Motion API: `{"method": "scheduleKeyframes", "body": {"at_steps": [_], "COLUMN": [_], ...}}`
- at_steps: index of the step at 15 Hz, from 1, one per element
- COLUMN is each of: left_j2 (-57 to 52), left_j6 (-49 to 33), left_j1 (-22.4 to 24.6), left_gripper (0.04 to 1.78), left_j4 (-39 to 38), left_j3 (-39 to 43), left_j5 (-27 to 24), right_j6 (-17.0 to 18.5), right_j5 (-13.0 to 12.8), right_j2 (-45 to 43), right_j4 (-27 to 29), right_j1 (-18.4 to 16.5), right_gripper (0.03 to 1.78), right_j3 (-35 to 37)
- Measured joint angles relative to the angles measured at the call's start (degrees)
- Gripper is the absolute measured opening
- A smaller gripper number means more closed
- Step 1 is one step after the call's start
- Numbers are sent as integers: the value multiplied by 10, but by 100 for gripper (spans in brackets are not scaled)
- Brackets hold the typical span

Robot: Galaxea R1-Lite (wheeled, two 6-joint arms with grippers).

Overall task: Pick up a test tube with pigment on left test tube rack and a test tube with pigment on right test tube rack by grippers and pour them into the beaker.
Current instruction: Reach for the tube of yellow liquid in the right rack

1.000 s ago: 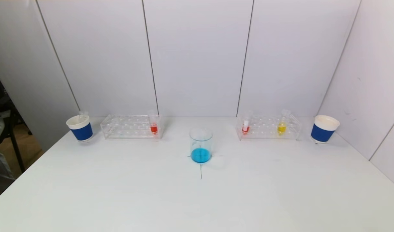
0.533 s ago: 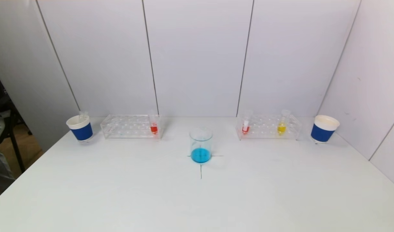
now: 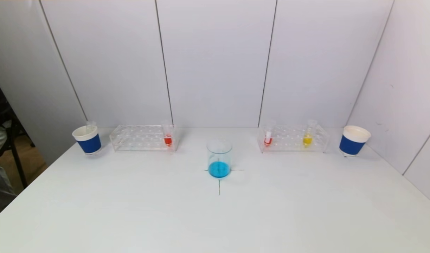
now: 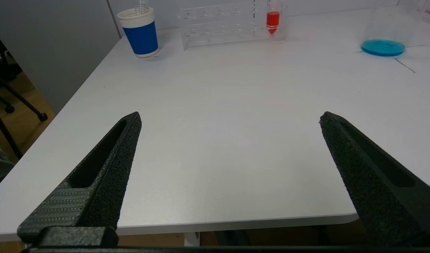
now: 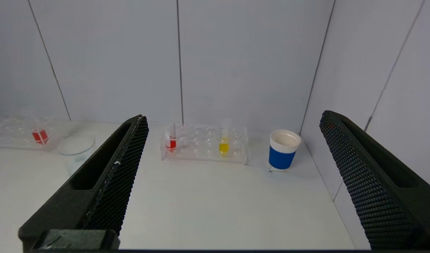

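- So far nothing is picked up: the left gripper [image 4: 229, 117] and right gripper [image 5: 234, 116] have jaws spread wide, holding nothing.
- Red tube [image 4: 273, 21] and yellow tube [image 5: 224, 144] wait in racks, far ahead of the jaws.
- Beaker [image 3: 219, 159] awaits both pours.

Neither arm reaches into the head view. The left gripper [image 4: 229, 119] hangs low near the front edge of the work surface, its two black fingers [image 4: 106, 168] spread wide with nothing between them. The right gripper [image 5: 232, 121] sits higher, level and facing forward, its fingers [image 5: 362, 175] likewise wide apart and empty.
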Motion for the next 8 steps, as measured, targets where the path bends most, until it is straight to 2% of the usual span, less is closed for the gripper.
{"method": "scheduleKeyframes", "body": {"at_steps": [8], "left_j2": [0], "left_j6": [0], "left_j1": [0], "left_gripper": [177], "left_j4": [0], "left_j3": [0], "left_j5": [0], "right_j6": [3], "right_j5": [-1], "right_j2": [302], "right_j4": [-226], "right_j1": [5], "right_gripper": [177], "right_j3": [-30]}}
